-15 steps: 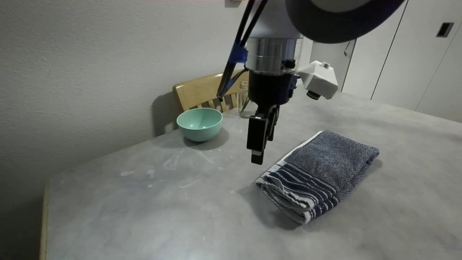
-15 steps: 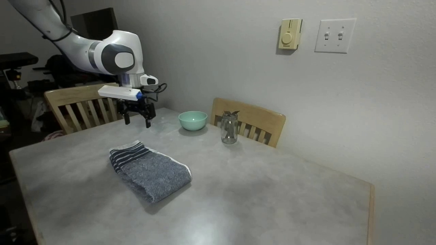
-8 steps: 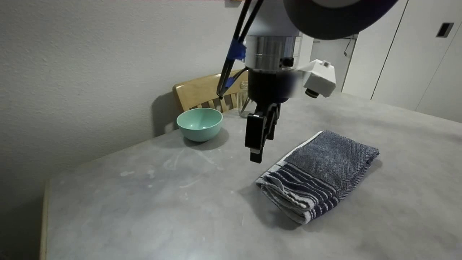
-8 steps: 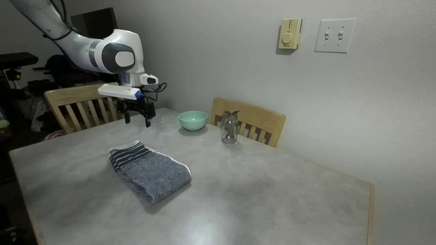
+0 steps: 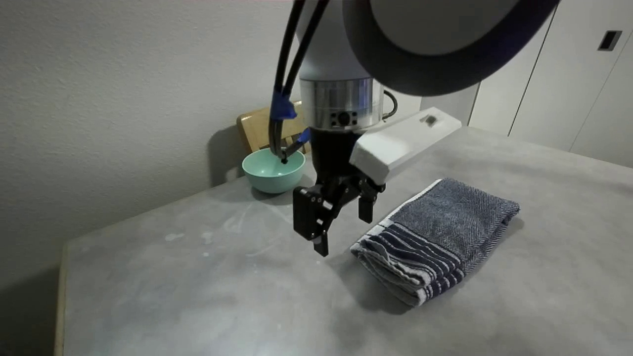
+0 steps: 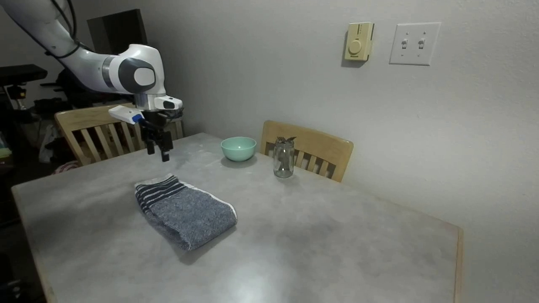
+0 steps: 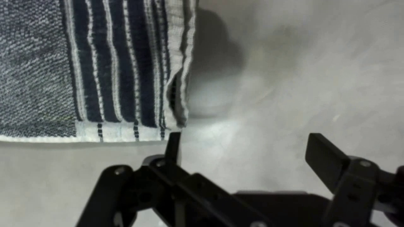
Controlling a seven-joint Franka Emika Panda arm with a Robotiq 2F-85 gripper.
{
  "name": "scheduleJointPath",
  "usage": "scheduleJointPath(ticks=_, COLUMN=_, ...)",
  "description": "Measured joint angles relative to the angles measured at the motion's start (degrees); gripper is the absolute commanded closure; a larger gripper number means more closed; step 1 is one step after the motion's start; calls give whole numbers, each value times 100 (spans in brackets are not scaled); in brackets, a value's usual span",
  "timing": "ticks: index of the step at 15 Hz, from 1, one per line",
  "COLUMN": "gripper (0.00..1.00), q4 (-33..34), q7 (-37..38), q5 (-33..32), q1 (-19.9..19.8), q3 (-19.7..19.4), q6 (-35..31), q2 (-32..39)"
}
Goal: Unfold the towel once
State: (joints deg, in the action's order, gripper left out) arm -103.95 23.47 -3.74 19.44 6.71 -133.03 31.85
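Note:
The grey-blue towel (image 5: 445, 222) lies folded in layers on the table, its navy and white striped end towards my gripper (image 5: 343, 231). In an exterior view the same striped end of the towel (image 6: 189, 214) points to the back left, close to the gripper (image 6: 158, 153). My gripper stands open above the table, just off that end, with nothing between its fingers. From the wrist view, the towel (image 7: 110, 69) fills the upper left, with its loose layered edges facing right. The left fingertip (image 7: 173, 148) appears right by the towel's corner; whether they touch I cannot tell.
A teal bowl (image 6: 238, 150) stands near the wall side of the table. Beside it is a glass jar (image 6: 284, 162) holding utensils. One wooden chair (image 6: 311, 136) backs onto the wall side, and another chair (image 6: 97, 115) stands behind the arm.
The gripper has turned about its wrist, so its two fingers now show apart in an exterior view. It has also shifted sideways and lower. The towel has not moved.

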Motion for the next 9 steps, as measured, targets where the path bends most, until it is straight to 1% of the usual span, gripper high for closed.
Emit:
scheduleJointPath(ticks=2, gripper=0, q4=46, q7=485, q5=0, q1=197, q3=-63, q6=226, q2=40)
scheduleJointPath(ticks=4, gripper=0, q4=49, q7=796, q5=-15, q1=312, q3=-131, q6=516, q2=25)
scheduleJointPath(ticks=6, gripper=0, q4=52, q7=962, q5=-54, q1=348, q3=-180, q6=838, q2=12)
scheduleJointPath(ticks=9, gripper=0, q4=68, q7=987, q5=-146, q1=346, q3=-234, q6=1287, q2=20)
